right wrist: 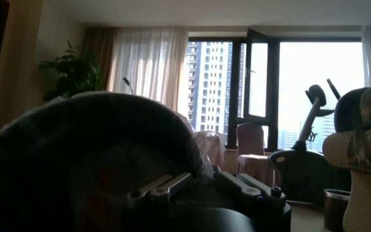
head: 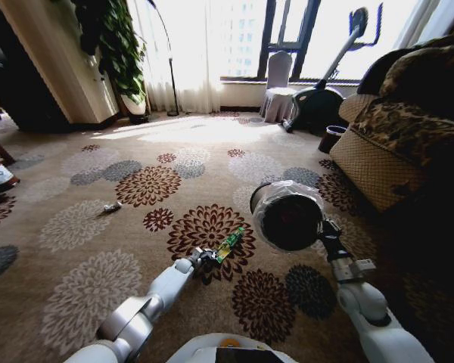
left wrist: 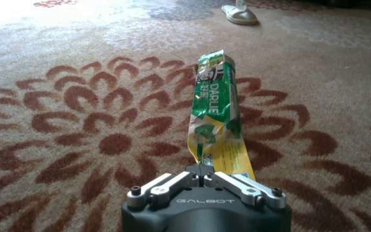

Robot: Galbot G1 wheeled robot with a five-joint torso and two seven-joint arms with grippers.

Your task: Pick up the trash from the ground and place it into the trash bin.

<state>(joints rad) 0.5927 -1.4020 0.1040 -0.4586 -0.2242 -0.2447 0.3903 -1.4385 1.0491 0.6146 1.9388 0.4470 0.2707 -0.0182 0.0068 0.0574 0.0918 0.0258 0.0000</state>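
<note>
Low over the flowered carpet (head: 83, 249), the left gripper (left wrist: 203, 178) has its fingers pinched tight on the near end of the green wrapper (left wrist: 214, 108), which stretches away from it just above a red floral pattern. Beside it, the right gripper (right wrist: 205, 181) grips the rim of the trash bin (head: 287, 215), held up off the floor. Farther off to the left, a white scrap (head: 112, 206) lies on the carpet.

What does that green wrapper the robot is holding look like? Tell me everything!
The green wrapper is a long, crinkly, shiny strip, green with yellow at the pinched end and white letters. It looks like thin foil or plastic. The left pincer is shut on one end, and the rest sticks out ahead over the flowery carpet. It seems lifted off the carpet.
</note>
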